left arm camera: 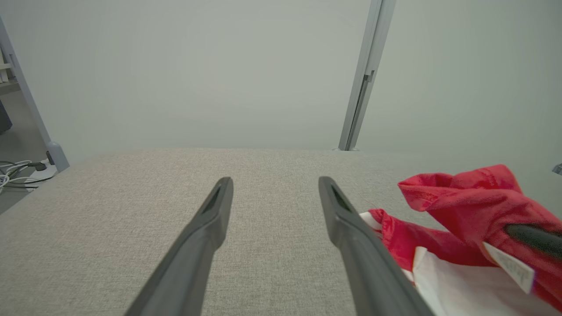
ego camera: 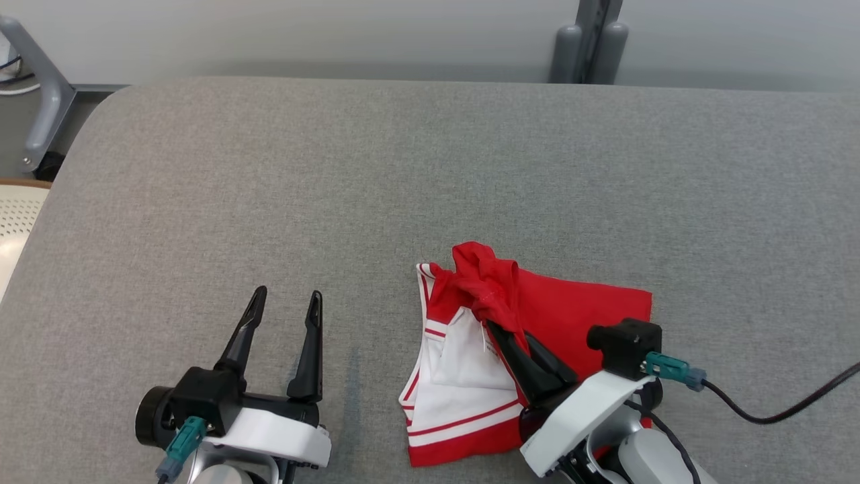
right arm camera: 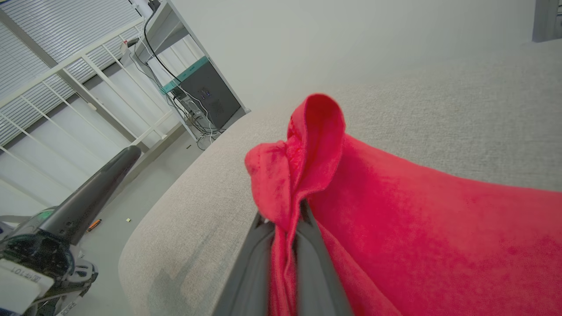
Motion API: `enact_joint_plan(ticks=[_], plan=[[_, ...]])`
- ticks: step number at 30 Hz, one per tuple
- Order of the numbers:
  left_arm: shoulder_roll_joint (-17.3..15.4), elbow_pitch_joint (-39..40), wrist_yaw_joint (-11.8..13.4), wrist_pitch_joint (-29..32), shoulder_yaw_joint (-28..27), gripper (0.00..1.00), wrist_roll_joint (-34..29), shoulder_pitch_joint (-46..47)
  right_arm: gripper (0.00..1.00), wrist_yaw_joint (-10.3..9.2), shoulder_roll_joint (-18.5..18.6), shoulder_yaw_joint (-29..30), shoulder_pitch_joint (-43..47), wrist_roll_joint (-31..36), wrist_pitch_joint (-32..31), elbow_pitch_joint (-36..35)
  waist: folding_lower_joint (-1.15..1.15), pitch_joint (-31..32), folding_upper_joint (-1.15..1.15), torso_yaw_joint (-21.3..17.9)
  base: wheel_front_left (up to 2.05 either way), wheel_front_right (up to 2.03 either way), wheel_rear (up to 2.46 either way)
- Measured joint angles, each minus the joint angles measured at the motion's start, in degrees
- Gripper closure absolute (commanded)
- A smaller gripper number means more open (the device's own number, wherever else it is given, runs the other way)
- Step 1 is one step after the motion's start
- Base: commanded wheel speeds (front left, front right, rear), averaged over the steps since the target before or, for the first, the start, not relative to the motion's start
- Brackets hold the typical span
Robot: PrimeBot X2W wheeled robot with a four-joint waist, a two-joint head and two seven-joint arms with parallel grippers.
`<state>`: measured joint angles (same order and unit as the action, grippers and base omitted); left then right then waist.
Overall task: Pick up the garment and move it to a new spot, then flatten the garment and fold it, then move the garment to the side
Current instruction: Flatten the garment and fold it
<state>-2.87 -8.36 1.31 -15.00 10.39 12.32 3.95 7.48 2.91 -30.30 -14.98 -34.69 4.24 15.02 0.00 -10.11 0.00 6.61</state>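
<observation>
The garment (ego camera: 571,312) is red with white panels and red stripes, lying partly folded on the grey table (ego camera: 403,168) at the lower middle-right. My right gripper (ego camera: 500,329) is shut on a bunched red fold of it, lifted a little off the rest. In the right wrist view the red cloth (right arm camera: 307,166) is pinched between the two fingers (right arm camera: 314,245) and rises above them. My left gripper (ego camera: 285,296) stands open to the left of the garment, with nothing between its fingers (left arm camera: 210,219). The left wrist view shows the garment (left arm camera: 474,210) at the right edge.
A grey post (ego camera: 591,40) stands behind the table's far edge. A metal frame leg (ego camera: 40,101) is at the far left, past the table's rounded corner. In the right wrist view, a railing and a rack with cables (right arm camera: 193,87) stand beyond the table.
</observation>
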Motion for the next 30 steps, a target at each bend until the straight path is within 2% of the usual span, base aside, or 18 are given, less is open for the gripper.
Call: enact_joint_plan(ticks=[5,6,7,8,14,19,23,30], plan=[[0.0,0.0,0.1,0.0,0.6,0.0,0.3,1.1,1.0,0.0,-0.1,-4.2,-4.2,-2.6,3.8,6.4,0.0,-1.9,0.0,1.3,0.0,0.0,0.0],[0.0,0.0,0.2,0.0,0.6,0.0,0.3,1.2,0.75,0.0,-0.1,-4.9,-5.0,-2.7,4.5,7.4,0.0,-2.1,0.0,1.5,0.0,0.0,0.0],[0.0,-0.1,0.3,0.0,0.7,0.0,0.4,1.2,0.41,0.0,0.0,-5.8,-5.7,-3.0,5.3,8.2,0.0,-2.4,0.0,1.6,0.0,0.0,0.0],[0.0,-0.1,0.3,0.0,0.7,0.0,0.4,1.2,0.0,0.0,0.0,-6.6,-6.2,-3.6,6.0,8.6,0.0,-2.5,0.0,1.7,0.0,0.0,0.0],[0.0,-0.1,0.7,0.0,0.6,0.0,0.5,1.5,0.0,0.0,-0.1,-11.0,-9.1,-4.0,9.0,9.1,0.0,-2.7,0.0,0.8,0.0,0.0,0.0],[0.0,0.1,0.9,0.0,0.4,0.0,0.5,1.7,0.0,0.01,0.4,-9.1,-9.5,-2.3,10.2,5.8,0.0,-2.7,0.0,-0.2,0.0,0.0,0.0],[0.0,0.1,1.1,0.0,0.1,0.0,0.5,1.7,0.0,0.01,2.5,-2.3,-8.5,1.3,10.6,1.6,0.0,-2.4,0.0,-1.4,0.0,0.0,0.0],[0.0,0.1,1.3,0.0,-0.6,0.0,0.1,1.5,0.0,0.01,4.6,12.3,-1.8,8.3,10.7,-5.1,0.0,-1.4,0.0,-3.1,0.0,0.0,0.0]])
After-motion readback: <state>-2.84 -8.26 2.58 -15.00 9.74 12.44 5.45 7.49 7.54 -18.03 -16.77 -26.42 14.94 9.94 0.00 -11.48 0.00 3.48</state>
